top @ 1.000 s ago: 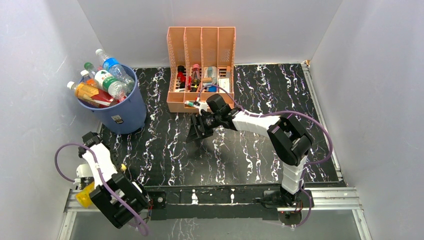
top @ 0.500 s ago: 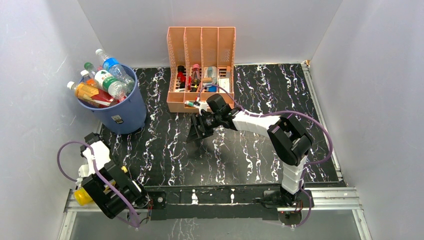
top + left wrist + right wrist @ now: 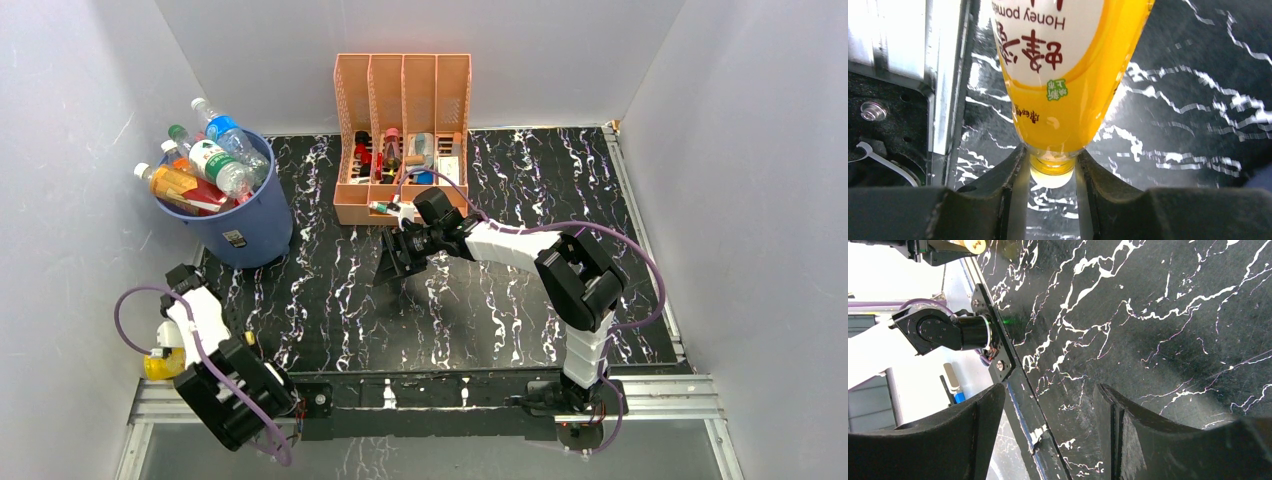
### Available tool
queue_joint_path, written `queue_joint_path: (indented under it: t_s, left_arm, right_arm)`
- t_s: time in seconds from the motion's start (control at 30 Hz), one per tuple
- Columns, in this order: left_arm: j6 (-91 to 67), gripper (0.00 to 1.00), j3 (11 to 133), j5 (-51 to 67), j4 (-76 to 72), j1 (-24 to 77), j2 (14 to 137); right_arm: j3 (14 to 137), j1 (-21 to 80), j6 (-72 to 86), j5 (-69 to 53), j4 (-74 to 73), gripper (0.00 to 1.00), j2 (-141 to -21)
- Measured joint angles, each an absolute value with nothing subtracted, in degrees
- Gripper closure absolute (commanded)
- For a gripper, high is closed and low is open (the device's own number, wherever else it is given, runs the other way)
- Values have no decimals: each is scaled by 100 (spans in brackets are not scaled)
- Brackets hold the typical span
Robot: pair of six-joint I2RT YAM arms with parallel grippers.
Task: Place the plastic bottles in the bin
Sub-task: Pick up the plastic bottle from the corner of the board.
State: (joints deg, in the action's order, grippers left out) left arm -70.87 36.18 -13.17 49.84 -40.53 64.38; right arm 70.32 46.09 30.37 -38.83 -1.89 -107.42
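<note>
We're at the near-left corner, and the L gripper [image 3: 1050,161] sits w/ its jaws tight around the neck of the yellow juice bottle [image 3: 1068,85]. The fingers [image 3: 998,175] are snug vs. the shoulder just above the cap, so we call that a clamp on the bottle, tho how firm we can't tell. The bottle is low by the metal rail [image 3: 945,75] at the table [image 3: 480,300] edge, well apart from the bin [image 3: 248,228], which stands further back on the left. The R gripper [image 3: 1049,390] hangs over bare marble near the peach rack [image 3: 400,80], jaws apart, nothing btw them, so it's out of this play. The other bottles [image 3: 205,160] are heaped in the bin, several poking past the rim. Risks as we see them: 1st, it's a neck-only hold on a full-looking bottle, so the body could swing or slide out on the lift, esp. if the arm goes fast. 2nd, the side wall [image 3: 60,200] is close, and a swinging bottle could clip it. 3rd, the pile is high. Come in too low and we knock a bottle out; release off-centre and ours could roll off the heap onto the table.
</note>
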Motion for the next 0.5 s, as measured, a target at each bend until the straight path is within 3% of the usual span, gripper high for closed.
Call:
queue_joint_path:
  t_s: [0.2, 0.5]
  left_arm:
    - [-6403, 100, 4007, -773, 5430, -4047, 5655]
    - [-5485, 100, 6110, -115, 6298, -4018, 5231]
  right_arm:
    - [7032, 4609, 3026, -3881, -207, 25, -10739]
    - [7032, 4609, 3028, -3879, -290, 25, -10606]
